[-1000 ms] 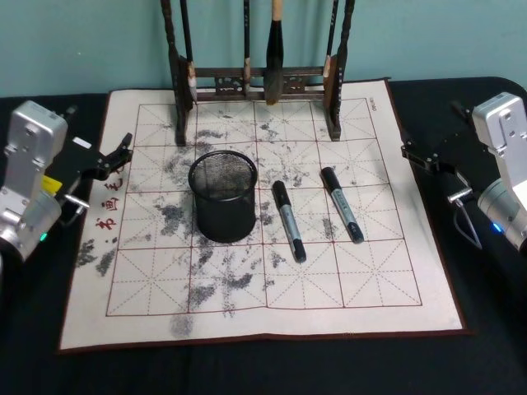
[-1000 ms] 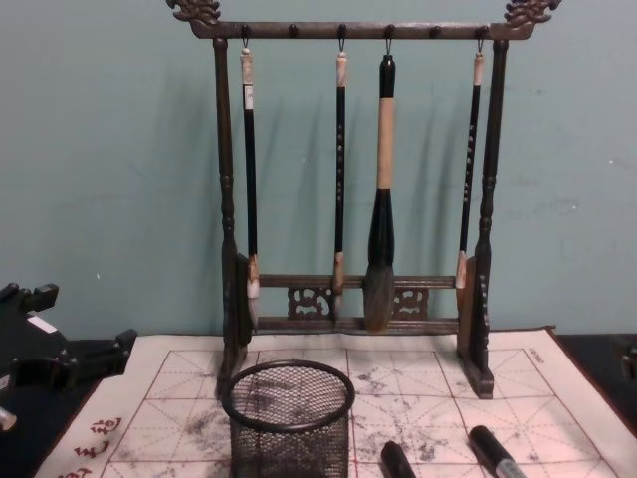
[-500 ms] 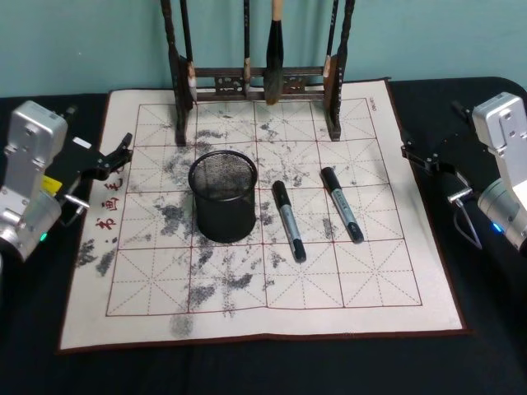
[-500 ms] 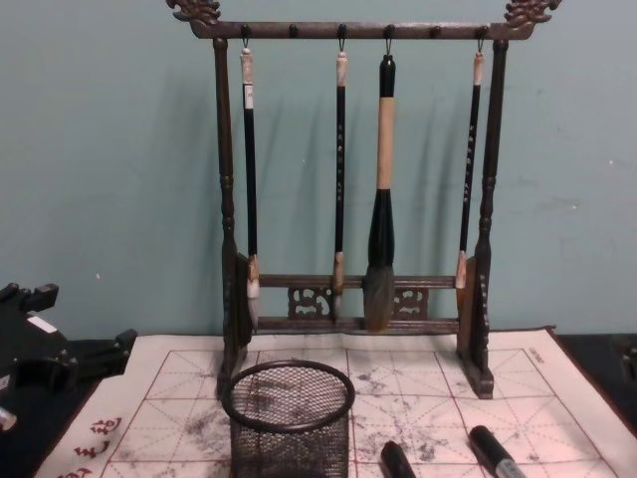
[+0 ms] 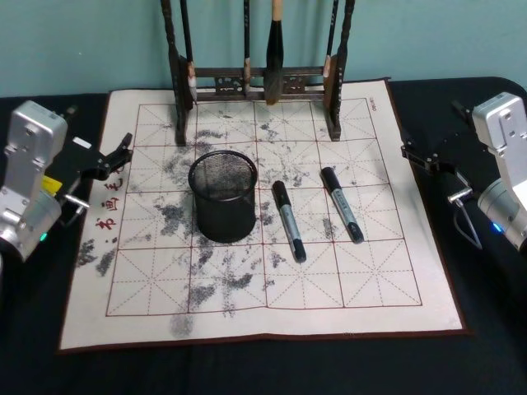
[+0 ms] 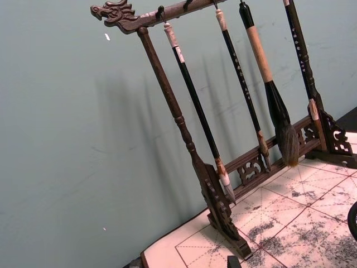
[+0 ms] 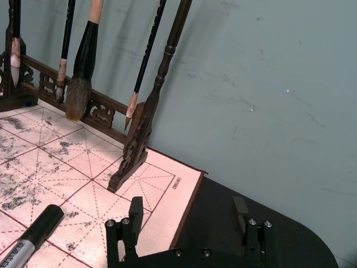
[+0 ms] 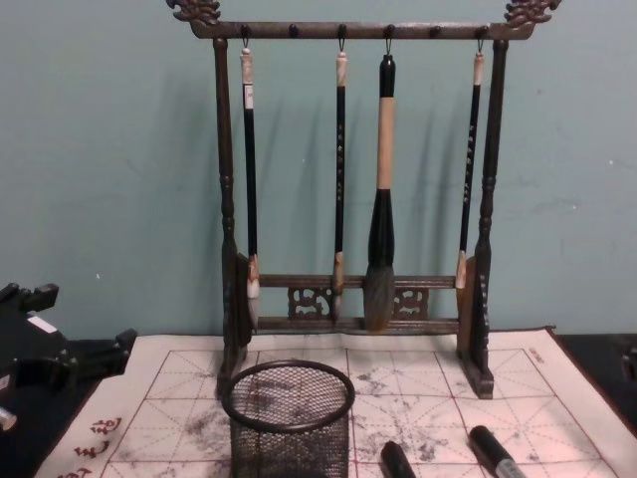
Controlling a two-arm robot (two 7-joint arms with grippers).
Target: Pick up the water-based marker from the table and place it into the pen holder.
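Observation:
Two black-and-grey markers lie on the felt mat, and I cannot tell which one is the water-based marker. One marker [image 5: 288, 220] [image 8: 396, 460] is just right of the pen holder [image 5: 223, 196] [image 8: 289, 418], a round black mesh cup standing upright. The other marker [image 5: 341, 204] [image 8: 493, 448] [image 7: 34, 231] lies farther right. My left gripper [image 5: 115, 156] [image 8: 60, 339] hovers open at the mat's left edge. At the mat's right edge, level with the rack's right foot, my right gripper [image 5: 420, 155] [image 7: 188, 212] is open, its fingers wide apart and holding nothing.
A tall dark wooden brush rack [image 5: 255, 78] [image 8: 358, 199] with several hanging brushes stands at the back of the mat. The ink-stained white mat [image 5: 148, 288] lies on a black tabletop [image 5: 247, 370]. A teal wall is close behind the rack.

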